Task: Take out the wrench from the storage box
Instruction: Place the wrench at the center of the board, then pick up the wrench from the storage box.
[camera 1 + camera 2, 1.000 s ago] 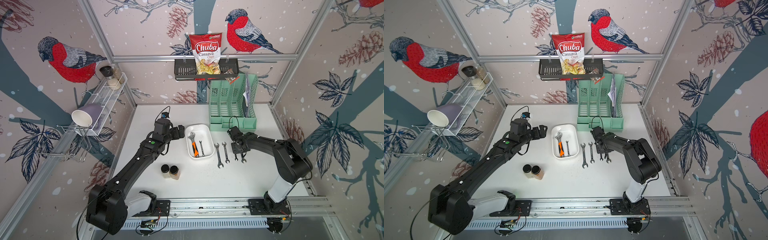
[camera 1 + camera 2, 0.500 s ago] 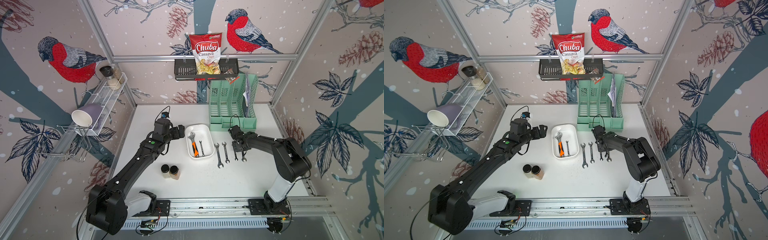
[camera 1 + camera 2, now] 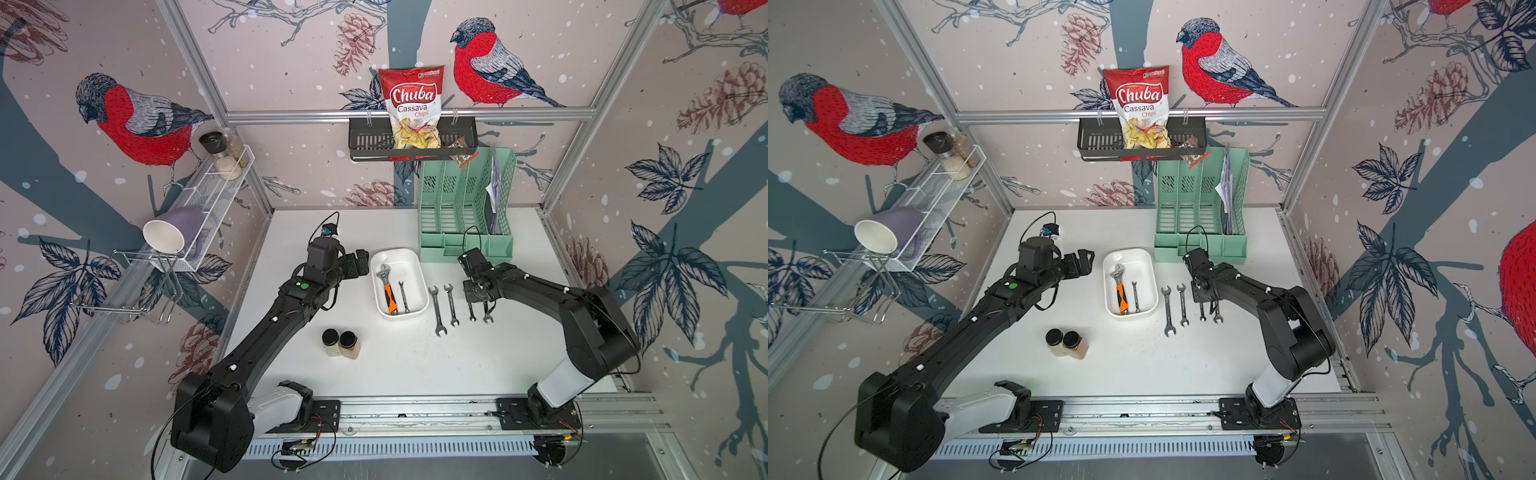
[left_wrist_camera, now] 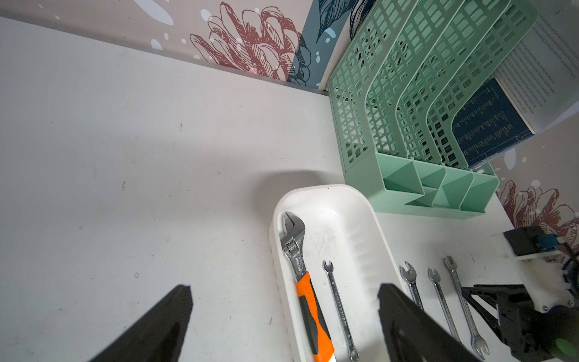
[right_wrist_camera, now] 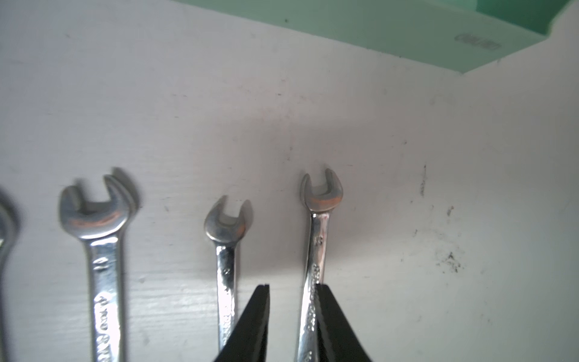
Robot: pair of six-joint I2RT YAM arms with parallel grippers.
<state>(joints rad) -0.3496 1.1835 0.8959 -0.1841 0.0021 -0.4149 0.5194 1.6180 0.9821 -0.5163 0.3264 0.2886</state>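
4 wrenches on tbl, 2 in 1 storage box, 2 tbl jars, 1 chips bag, 1 organizer

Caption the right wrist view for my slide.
Open right claw straddling the end wrench, other wrenches alongside, on the white table.

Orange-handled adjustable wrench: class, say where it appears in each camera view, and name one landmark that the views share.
Both top views: the orange-handled adjustable wrench lies in the storage box, beside a small wrench.
Left wrist: same box, wrench running out of frame.
Right wrist: not in it.
Shared landmark: the mint-green organizer, seen in all four.
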